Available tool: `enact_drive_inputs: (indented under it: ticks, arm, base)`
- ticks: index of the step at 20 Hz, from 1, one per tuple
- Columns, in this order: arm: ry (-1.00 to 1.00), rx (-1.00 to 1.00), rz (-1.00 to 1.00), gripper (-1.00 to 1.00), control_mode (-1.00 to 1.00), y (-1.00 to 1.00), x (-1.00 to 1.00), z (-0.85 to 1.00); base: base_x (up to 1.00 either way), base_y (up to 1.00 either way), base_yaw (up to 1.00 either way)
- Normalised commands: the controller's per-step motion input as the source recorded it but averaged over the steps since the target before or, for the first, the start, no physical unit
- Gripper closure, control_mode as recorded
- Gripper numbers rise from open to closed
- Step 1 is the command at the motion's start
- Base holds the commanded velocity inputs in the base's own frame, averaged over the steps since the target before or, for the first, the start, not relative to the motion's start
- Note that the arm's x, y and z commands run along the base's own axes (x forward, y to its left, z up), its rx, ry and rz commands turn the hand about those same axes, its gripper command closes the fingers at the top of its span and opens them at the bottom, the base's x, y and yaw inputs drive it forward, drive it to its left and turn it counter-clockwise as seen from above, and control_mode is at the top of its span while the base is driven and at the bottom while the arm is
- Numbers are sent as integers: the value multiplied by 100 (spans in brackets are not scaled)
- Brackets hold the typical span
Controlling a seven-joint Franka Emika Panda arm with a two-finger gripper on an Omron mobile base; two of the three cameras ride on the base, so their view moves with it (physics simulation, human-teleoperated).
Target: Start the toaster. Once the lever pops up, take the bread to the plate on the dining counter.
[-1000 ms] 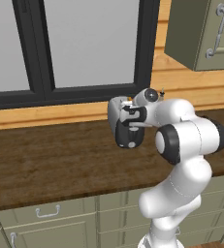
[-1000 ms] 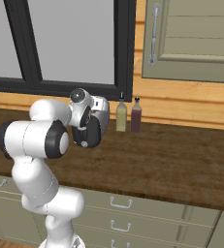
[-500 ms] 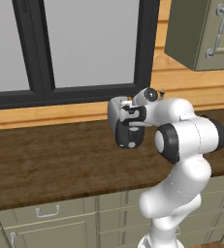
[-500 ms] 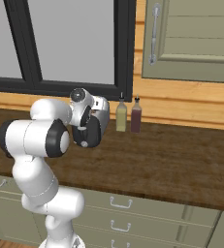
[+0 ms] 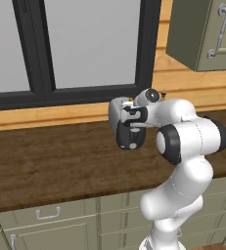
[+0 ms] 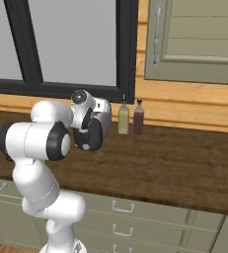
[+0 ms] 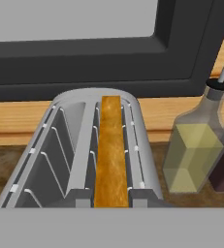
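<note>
A rendered kitchen with a dark brown wood-grain worktop running below a black-framed window, and grey-green drawer fronts beneath it. A white robot arm with dark joints rises from the floor and bends forward over the worktop, toward the wall.

The small rounded silver-grey toaster sits on the worktop near the window, directly in front of the arm's hand. From the left base view its metal body shows just beside the hand, with its black end panel and a round knob facing the room. From the right base view the same toaster is partly covered by the arm.

The thin tan slice of bread stands upright on edge in the toaster's right slot, its top edge sticking up above the slot opening; the left slot holds only wire guides.

The gripper's two fingers show at the bottom of the hand view; its jaws are apart, with the bread slice seen between them.

Just right of the toaster stand two bottles against the wall: a clear glass bottle of pale yellow-green oil with a dark pourer cap, and beside it a dark reddish-brown bottle.
</note>
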Motion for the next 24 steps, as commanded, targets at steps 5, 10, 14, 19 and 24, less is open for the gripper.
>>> enact_drive_inputs:
  ticks: [5, 10, 14, 19, 24]
  arm:
    - [0, 0, 0, 100, -100, 0, 0, 0]
    - [0, 0, 0, 100, -100, 0, 0, 4]
    - [0, 0, 0, 100, -100, 0, -1, 11]
    - [0, 0, 0, 100, -100, 0, -8, 8]
    - [0, 0, 0, 100, -100, 0, 0, 19]
  base:
    - [0, 0, 0]
    - [0, 0, 0]
    - [0, 0, 0]
    - [0, 0, 0]
    - [0, 0, 0]
